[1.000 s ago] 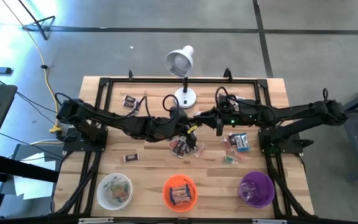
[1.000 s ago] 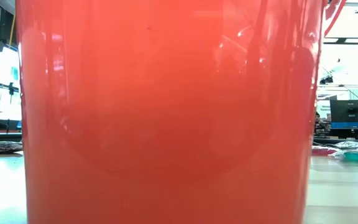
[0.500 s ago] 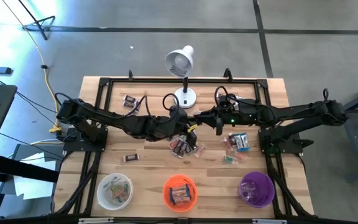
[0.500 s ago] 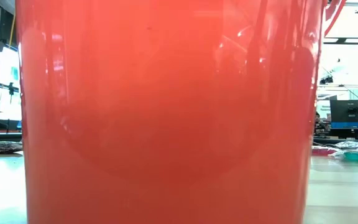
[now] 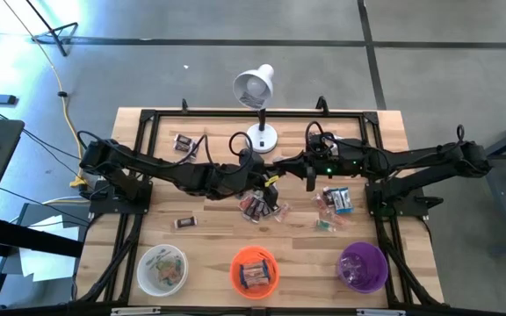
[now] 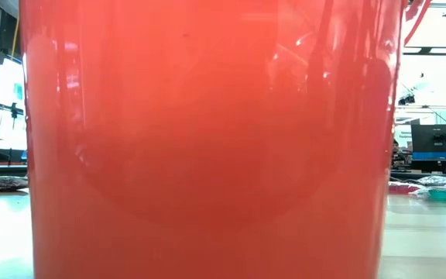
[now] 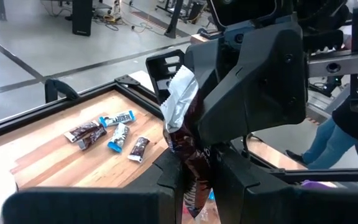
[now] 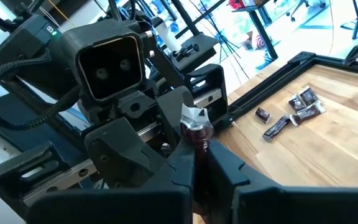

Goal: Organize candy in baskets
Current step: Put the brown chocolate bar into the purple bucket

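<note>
The table point(image 5: 385, 132) is carrying both arms, which are meeting above its middle, just in front of the lamp point(image 5: 255, 88). In the low view the orange basket point(image 6: 207, 139) is blocking nearly everything. Along the near edge, three baskets are sitting in a row: white basket point(image 5: 162, 268) on the left, orange in the middle, purple basket point(image 5: 362, 266) on the right, each holding some candy.

The left gripper point(image 7: 194, 180) is pinching a dark brown candy point(image 7: 188, 149) between nearly closed fingers, its silver wrapper end sticking up. The right gripper point(image 8: 199, 165) is clamping fully closed on the same candy from the opposite side.

Loose candy is lying in groups on the wood: a blue and green pile point(image 5: 334, 206) under the right arm, a dark pile point(image 5: 258, 207) at centre, one piece point(image 5: 185, 222) toward the left, and some point(image 5: 183, 142) near the far-left corner
</note>
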Robot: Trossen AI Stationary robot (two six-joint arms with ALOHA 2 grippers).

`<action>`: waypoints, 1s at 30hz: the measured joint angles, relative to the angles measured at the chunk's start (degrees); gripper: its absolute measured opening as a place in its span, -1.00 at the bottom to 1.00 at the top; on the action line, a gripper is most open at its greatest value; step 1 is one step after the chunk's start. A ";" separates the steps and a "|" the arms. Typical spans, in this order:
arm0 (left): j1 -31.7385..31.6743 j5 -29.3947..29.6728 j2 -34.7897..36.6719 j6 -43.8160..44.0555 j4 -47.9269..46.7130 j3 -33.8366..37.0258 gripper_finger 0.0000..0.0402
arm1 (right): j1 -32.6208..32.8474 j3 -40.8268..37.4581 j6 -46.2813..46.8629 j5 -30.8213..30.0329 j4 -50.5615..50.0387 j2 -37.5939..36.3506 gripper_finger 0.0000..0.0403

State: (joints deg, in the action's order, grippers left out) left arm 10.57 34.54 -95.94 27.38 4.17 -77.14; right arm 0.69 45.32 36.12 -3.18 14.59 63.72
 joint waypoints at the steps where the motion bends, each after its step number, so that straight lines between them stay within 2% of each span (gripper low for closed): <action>1: 0.00 0.44 0.00 0.00 0.04 0.00 -0.75 | -0.02 0.00 -0.08 0.02 0.08 0.00 -0.97; 15: 0.04 1.26 0.00 0.04 -2.49 -0.04 -0.72 | -0.02 -0.07 -0.13 0.22 -0.55 0.15 -0.99; 21: 0.00 -1.56 0.28 3.48 -2.87 -0.04 -0.63 | 0.00 -0.07 -0.11 0.24 -0.65 0.06 -1.00; 26: 0.00 -1.63 0.28 3.22 -2.80 -0.04 -0.62 | 0.00 -0.07 0.00 0.24 -0.74 0.04 -1.00; 30: -0.03 -4.55 0.28 0.42 -2.98 -0.04 -0.59 | 0.02 -0.07 0.04 0.49 -1.34 0.02 -1.00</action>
State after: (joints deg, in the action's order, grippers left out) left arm 10.54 29.99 -95.66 27.80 1.19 -77.19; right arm 0.71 45.25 36.16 -2.69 13.25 63.75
